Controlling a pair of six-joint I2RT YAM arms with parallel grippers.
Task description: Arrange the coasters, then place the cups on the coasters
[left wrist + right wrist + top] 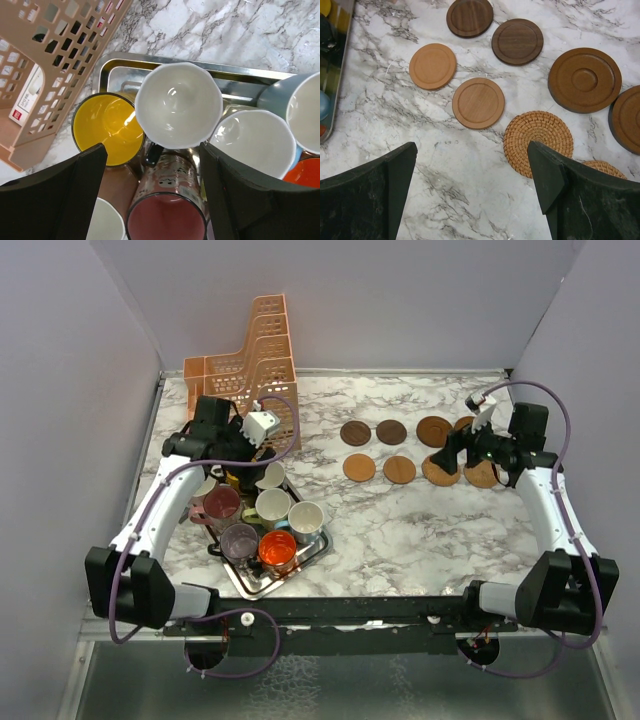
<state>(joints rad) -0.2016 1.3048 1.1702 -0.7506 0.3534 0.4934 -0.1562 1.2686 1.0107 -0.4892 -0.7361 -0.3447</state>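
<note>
Left gripper (151, 150) hangs spread above the white cup (178, 105), crowded among others on the tray (240, 75) at left, seemingly to lift it. Right gripper (471, 147), released and empty, hovers over the coasters (478, 102), which lie in two rows on the right of the counter (470, 200).

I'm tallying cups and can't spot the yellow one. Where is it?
In the left wrist view, the yellow cup stands on the silver tray, at the corner nearest the plastic basket, left of a white cup.
</note>
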